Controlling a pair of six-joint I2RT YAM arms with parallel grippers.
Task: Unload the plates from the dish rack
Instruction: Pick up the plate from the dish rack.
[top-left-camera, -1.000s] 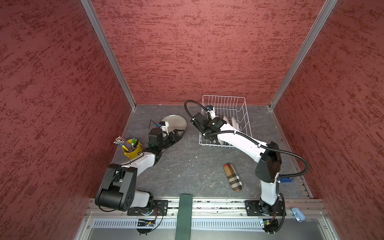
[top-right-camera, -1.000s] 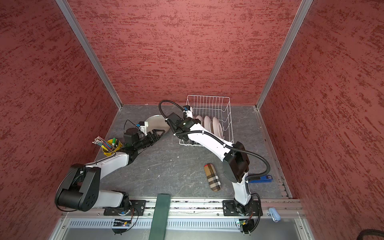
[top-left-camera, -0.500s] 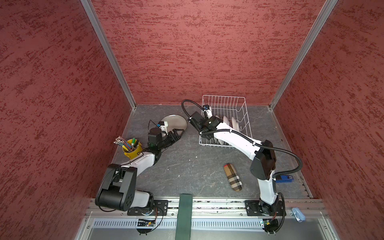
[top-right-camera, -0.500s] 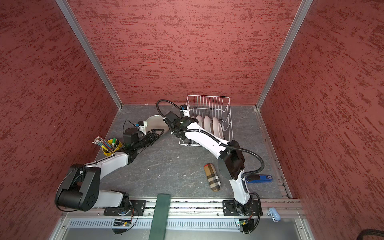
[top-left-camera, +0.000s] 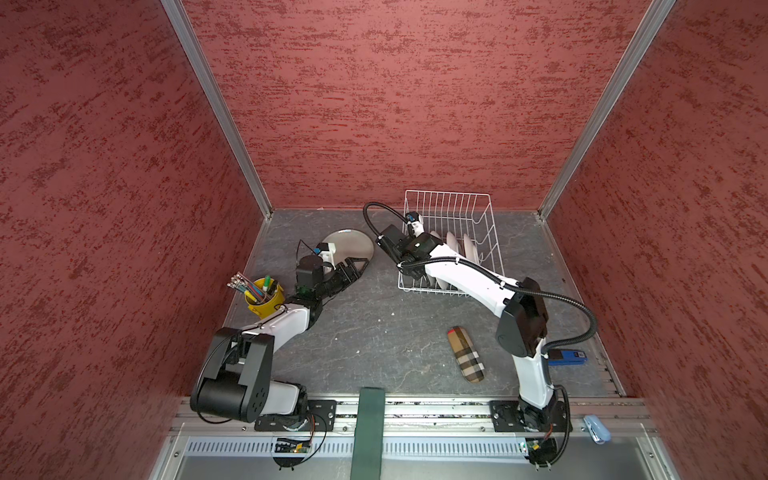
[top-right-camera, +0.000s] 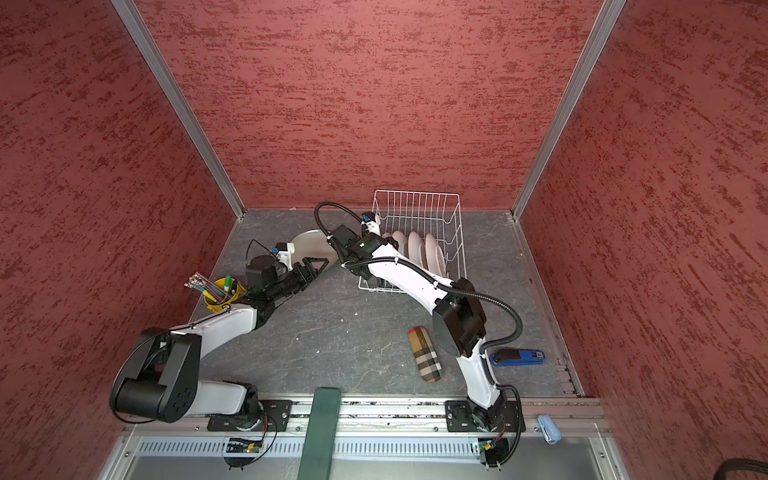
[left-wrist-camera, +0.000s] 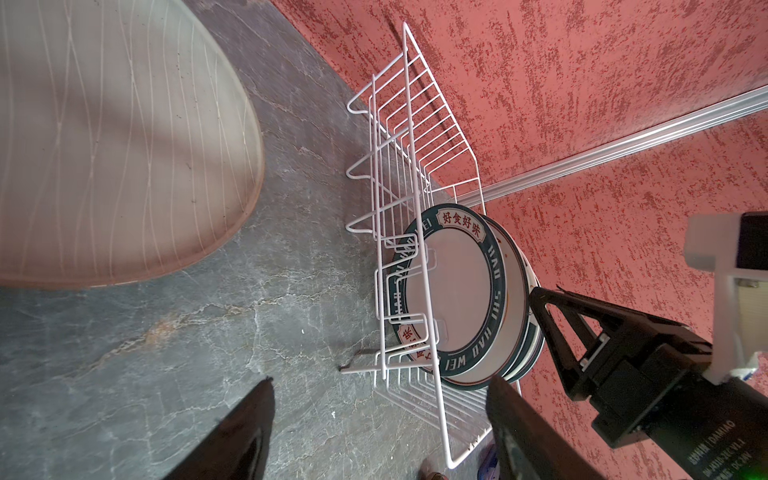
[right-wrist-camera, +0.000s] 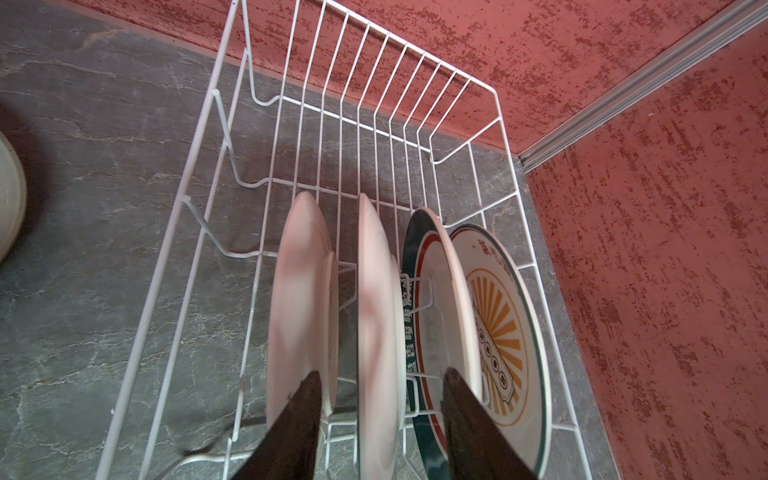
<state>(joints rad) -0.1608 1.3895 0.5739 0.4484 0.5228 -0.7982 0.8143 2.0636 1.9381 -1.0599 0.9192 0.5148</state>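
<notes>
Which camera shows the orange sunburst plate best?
The right wrist view: the sunburst plate shows its patterned face. Both top views give only its thin edge in the dish rack; in the left wrist view the other plates hide it.

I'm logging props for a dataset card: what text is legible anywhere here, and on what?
"好食好味": red, on the green-rimmed plate.
"HAO SHI HAO WEI": same plate's rim.
"DAMIAO": right arm's motor housing; smaller lines unreadable.
Sunburst plate: characters too small.
</notes>
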